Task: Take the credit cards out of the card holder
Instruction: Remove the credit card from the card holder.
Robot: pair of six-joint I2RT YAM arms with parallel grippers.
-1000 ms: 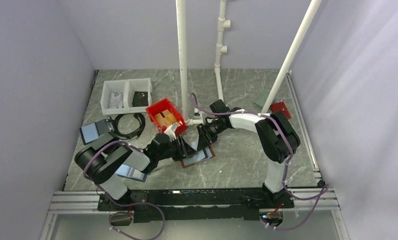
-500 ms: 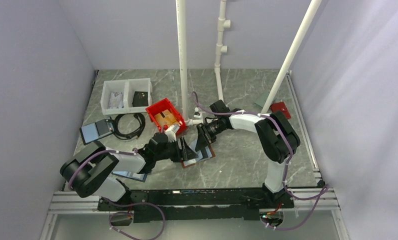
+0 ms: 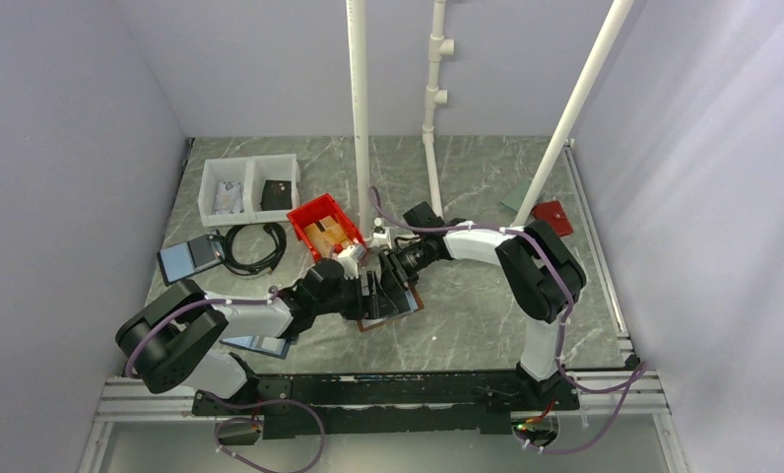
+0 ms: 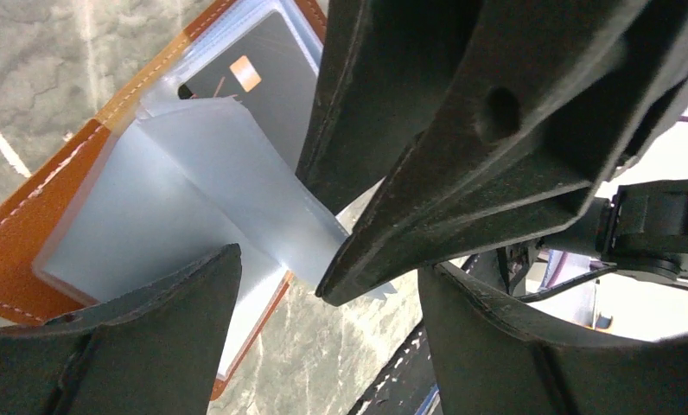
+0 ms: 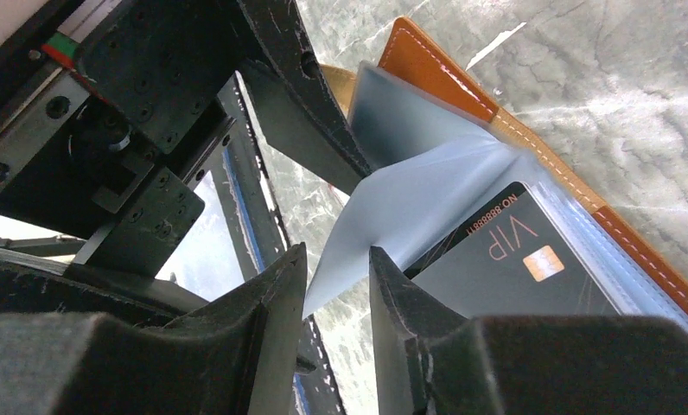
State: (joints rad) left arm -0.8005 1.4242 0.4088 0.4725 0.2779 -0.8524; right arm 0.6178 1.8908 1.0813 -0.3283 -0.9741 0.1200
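Observation:
The brown card holder (image 3: 393, 315) lies open on the table between both grippers. Its pale blue plastic sleeves show in the left wrist view (image 4: 150, 199) and the right wrist view (image 5: 410, 199). A dark grey VIP card (image 5: 513, 259) with a chip sits in a sleeve; it also shows in the left wrist view (image 4: 263, 78). My right gripper (image 5: 334, 259) is narrowly open, with a raised sleeve leaf between its fingers, resting against one finger (image 5: 392, 294). My left gripper (image 4: 328, 275) is open and empty, low over the holder's near edge, facing the right gripper (image 3: 392, 284).
A red bin (image 3: 326, 227) stands just behind the holder. A white two-compartment tray (image 3: 250, 187), a black cable coil (image 3: 255, 246) and a blue-edged folder (image 3: 189, 258) lie at left. Another folder (image 3: 260, 345) lies under the left arm. White pipes (image 3: 359, 118) rise behind.
My left arm has opened its gripper wider over the holder. My right gripper has shifted slightly left and widened around a sleeve leaf.

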